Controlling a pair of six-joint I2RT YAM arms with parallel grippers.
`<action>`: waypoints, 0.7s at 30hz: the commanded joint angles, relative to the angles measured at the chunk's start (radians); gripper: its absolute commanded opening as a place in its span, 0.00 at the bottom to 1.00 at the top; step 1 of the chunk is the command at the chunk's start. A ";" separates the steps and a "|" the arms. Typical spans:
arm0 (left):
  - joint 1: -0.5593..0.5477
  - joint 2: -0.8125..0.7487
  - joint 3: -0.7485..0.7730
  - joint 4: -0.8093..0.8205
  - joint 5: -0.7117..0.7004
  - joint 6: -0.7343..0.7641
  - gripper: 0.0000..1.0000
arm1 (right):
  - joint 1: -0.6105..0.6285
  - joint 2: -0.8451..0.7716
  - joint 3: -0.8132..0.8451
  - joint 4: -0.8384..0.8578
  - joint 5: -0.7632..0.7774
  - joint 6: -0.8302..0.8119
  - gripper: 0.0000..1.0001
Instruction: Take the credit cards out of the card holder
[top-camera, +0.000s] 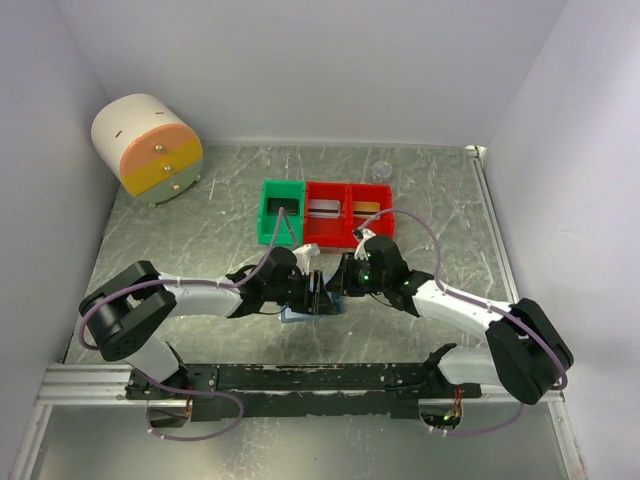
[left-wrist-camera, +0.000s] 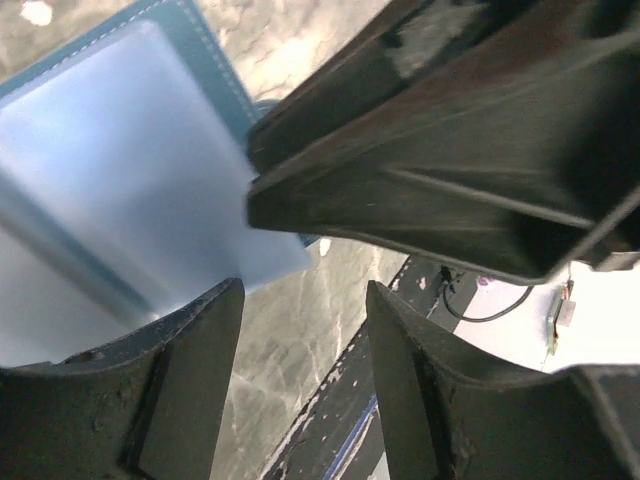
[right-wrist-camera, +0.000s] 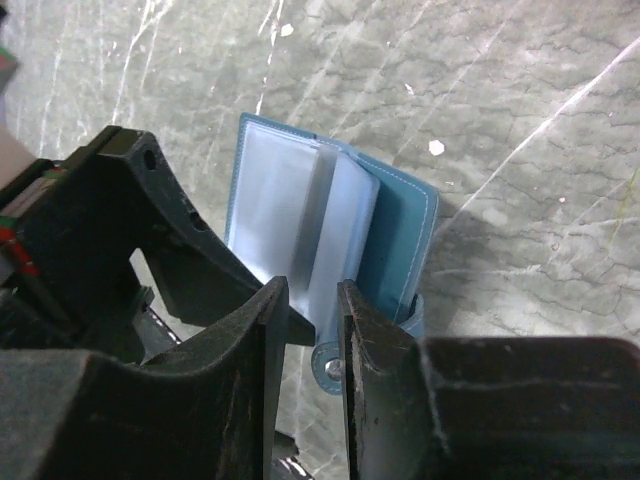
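At the near edge the rail (top-camera: 300, 378) carries both arm bases, and the arms fold inward so the two wrists crowd over one small patch of the surface (right-wrist-camera: 520, 120). The left pincer (left-wrist-camera: 300, 335) is released, its fingers spread with nothing between them, just short of the card holder (right-wrist-camera: 400, 215). The holder lies spread, blue cover down, with its clear sleeves lifted. The right pincer (right-wrist-camera: 313, 330) is drawn nearly closed over a sleeve leaf near the snap tab; I cannot tell whether it actually pinches it. No card shows plainly in the sleeves. A silvery card (top-camera: 322, 208) and a gold card (top-camera: 365, 208) seem to sit in the red bins (top-camera: 326, 238) just beyond. The likeliest trouble is the wrists knocking together, since they nearly touch. A pull on the flimsy sleeve could also drag or flip the whole holder if nothing pins the cover. The bins, including a green bin (top-camera: 268, 222), close off the far side just behind the wrists. Open room lies to either side, out to the walls, and at far left stands a round drawer unit (top-camera: 147, 148), well apart.
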 joint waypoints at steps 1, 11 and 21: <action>-0.009 0.029 0.008 0.109 0.058 0.006 0.64 | 0.003 0.023 0.036 -0.007 -0.023 -0.028 0.27; -0.021 0.035 -0.021 0.066 0.035 0.024 0.61 | 0.004 0.057 0.045 -0.054 -0.019 -0.071 0.26; -0.032 0.020 0.003 0.007 -0.008 0.061 0.61 | 0.005 0.015 0.085 -0.041 -0.087 -0.120 0.28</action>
